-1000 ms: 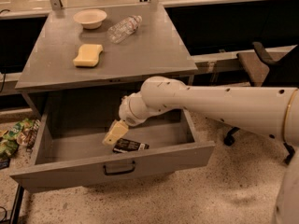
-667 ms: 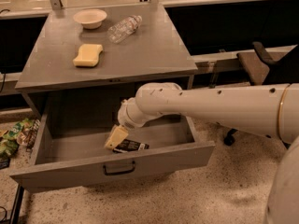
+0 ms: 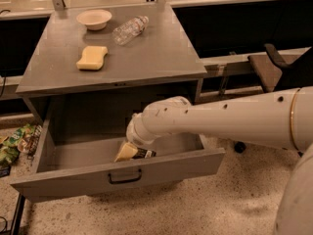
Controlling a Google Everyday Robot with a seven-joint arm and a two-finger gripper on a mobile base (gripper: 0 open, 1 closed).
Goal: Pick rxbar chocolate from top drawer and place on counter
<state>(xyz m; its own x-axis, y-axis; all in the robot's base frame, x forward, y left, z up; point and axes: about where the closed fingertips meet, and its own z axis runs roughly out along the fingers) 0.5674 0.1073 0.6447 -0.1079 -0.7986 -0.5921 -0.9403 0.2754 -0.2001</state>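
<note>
The top drawer (image 3: 73,177) of the grey cabinet is pulled open, its black handle (image 3: 124,176) facing me. The rxbar chocolate (image 3: 146,154), a small black wrapper, lies on the drawer floor just behind the front panel. My gripper (image 3: 126,152) reaches down into the drawer from the right. Its yellowish tip sits right at the left end of the bar and covers part of it. The grey counter (image 3: 151,58) is above the drawer.
On the counter are a yellow sponge (image 3: 92,57), a white bowl (image 3: 94,19) and a clear plastic bottle (image 3: 129,29) lying on its side. Snack bags (image 3: 12,143) lie on the floor left of the drawer. A dark chair (image 3: 274,67) stands at the right.
My gripper has moved down and toward the drawer front, onto the left end of the bar. The bar has stayed about where it was.
</note>
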